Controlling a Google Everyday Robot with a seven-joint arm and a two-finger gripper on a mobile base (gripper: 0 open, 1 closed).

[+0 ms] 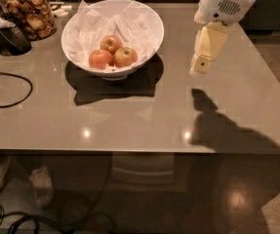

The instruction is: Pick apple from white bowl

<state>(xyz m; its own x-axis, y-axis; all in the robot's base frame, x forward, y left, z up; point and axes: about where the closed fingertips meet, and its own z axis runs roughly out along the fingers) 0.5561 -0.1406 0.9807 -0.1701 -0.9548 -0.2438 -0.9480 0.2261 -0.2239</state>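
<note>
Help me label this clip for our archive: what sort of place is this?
Probably a kitchen or break-room counter: a wide glossy grey tabletop holds a large white paper-lined bowl of apples and a clear jar of dried snacks. The cream gripper hangs right of the bowl.

Apple [125, 56] in bowl [153, 27], gripper [200, 67] to right

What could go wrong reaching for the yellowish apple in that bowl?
The gripper hangs over the table beside the white bowl. The apple sits against two redder apples, so it might grab or nudge the wrong one. Coming in low, it could knock the rim or snag the crumpled paper.
</note>
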